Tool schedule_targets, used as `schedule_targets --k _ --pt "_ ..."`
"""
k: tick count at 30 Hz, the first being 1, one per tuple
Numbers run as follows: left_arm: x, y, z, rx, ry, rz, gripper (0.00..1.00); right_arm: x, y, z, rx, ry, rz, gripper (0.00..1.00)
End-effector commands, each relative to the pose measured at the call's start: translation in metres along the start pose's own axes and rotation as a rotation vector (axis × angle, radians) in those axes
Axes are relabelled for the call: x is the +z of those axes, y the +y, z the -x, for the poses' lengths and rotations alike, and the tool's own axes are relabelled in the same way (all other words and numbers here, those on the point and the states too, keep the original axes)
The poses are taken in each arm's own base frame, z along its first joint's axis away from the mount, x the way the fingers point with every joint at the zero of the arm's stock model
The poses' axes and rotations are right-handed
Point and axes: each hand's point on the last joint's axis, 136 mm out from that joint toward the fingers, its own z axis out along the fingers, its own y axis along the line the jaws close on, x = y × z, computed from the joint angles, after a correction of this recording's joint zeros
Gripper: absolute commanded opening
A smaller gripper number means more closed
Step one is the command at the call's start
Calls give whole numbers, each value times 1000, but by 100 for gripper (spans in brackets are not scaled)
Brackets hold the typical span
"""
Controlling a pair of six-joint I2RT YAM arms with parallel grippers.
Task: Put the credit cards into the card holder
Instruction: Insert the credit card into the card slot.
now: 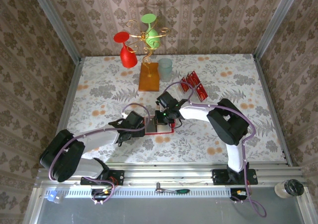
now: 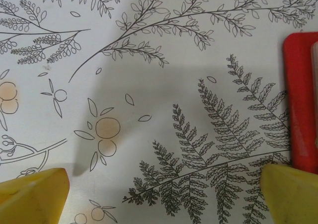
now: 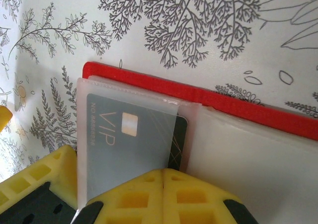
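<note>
Flowered cloth covers the table; the wallet lies open on it near the arms, a dark VIP card partly in its pale pocket. The right gripper has its fingers together at that card's near edge, a pinch I cannot confirm, while the left gripper hangs beside the wallet's red edge, fingers wide apart. Red cards stand farther back.

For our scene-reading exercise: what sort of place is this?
Probably a robot test booth dressed like a home: wallpapered panels, floral tablecloth, two arms bolted to a metal rail.
</note>
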Motion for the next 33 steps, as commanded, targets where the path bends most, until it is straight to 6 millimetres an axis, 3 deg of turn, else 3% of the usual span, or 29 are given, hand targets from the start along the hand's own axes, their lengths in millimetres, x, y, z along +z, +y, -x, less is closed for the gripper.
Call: schedule_targets --k 1,10,16,24,33 --pt "4 3 -4 12 18 9 100 8 3 -6 12 31 4 0" --pt "4 2 -4 10 18 7 100 -9 23 2 9 2 61 0" --pt "3 3 -4 12 17 7 100 -26 16 2 -1 -34 28 0" --pt "4 1 -4 10 16 1 100 -24 -4 -12 0 -17 -32 0" --pt "3 0 -2 11 13 0 100 -11 -10 -22 13 14 -38 0"
